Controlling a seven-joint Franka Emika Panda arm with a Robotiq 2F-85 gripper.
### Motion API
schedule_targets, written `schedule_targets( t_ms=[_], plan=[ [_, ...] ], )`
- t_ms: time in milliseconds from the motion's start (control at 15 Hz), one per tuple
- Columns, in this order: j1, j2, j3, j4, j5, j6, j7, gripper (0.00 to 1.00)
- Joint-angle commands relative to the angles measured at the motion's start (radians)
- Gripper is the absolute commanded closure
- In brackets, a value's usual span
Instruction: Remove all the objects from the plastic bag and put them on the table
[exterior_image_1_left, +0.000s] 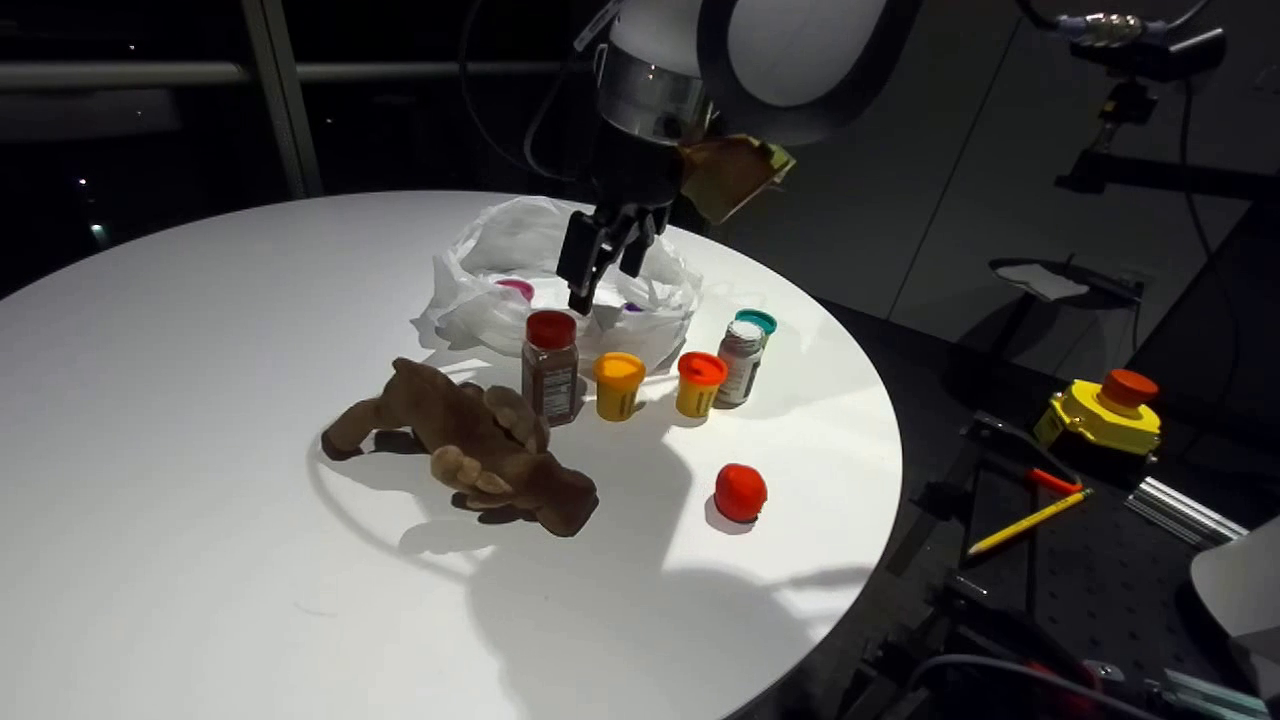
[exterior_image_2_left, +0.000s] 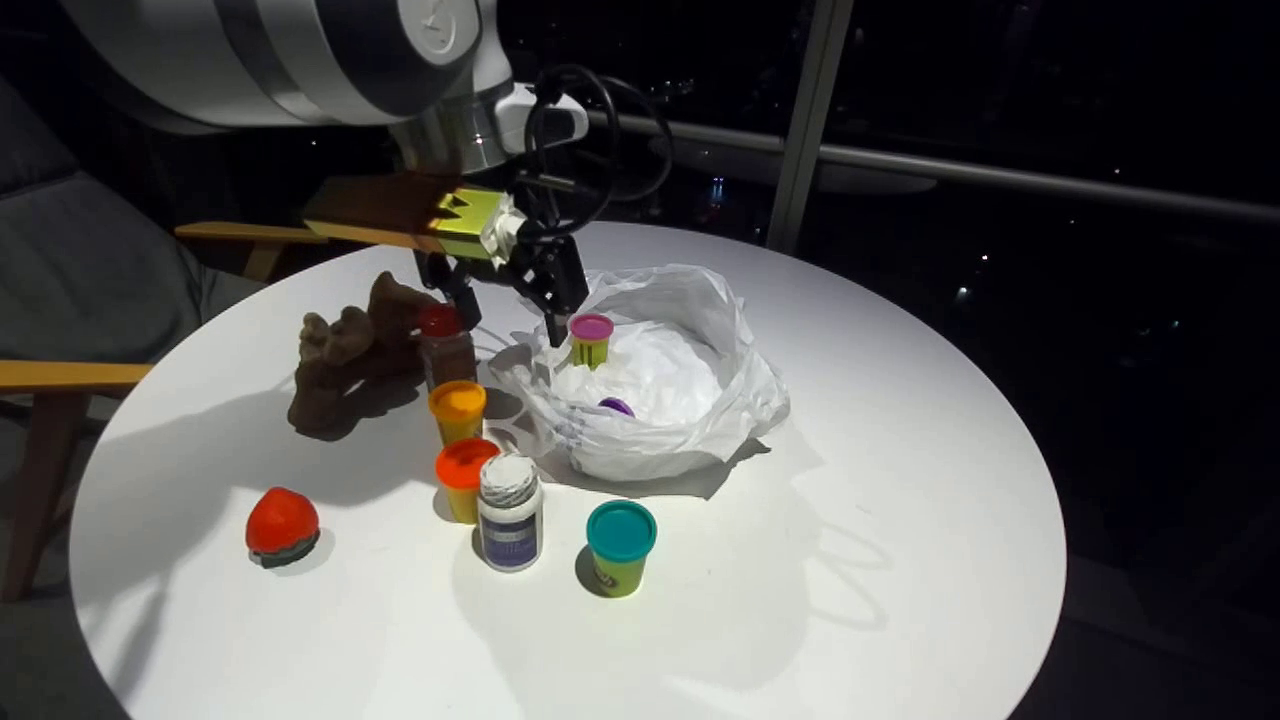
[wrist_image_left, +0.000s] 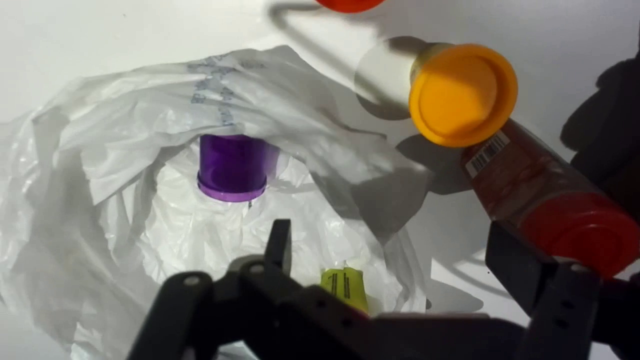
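My 2 fingers (wrist_image_left: 278, 245) stand wide apart, gripping nothing. Likely target: the pink-lidded jar (exterior_image_2_left: 590, 343), roughly upright in the bag (exterior_image_2_left: 650, 447), showing between them in the wrist view.

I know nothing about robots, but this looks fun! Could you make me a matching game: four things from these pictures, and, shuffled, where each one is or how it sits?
Things:
1. Purple jar
2. Brown plush toy
3. Teal-lidded jar
4. Red-capped bottle

Places and states:
A. Upright on the table, with a yellow-green body
B. Upright, right beside the brown plush toy
C. Inside the whitish plastic bag
D. Lying on the table

Right pairs: 1-C, 2-D, 3-A, 4-B
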Motion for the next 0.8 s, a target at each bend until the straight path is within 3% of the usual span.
schedule_targets(
  t_ms=[0,400,733],
  plan=[
    [-0.054,-0.015,0.037,0.064,0.014,-0.069,0.001,0.00],
    [-0.120,0.089,0.025,0.168,0.029,-0.094,0.026,0.00],
    [-0.202,0.191,0.080,0.220,0.127,-0.158,-0.029,0.00]
  ],
)
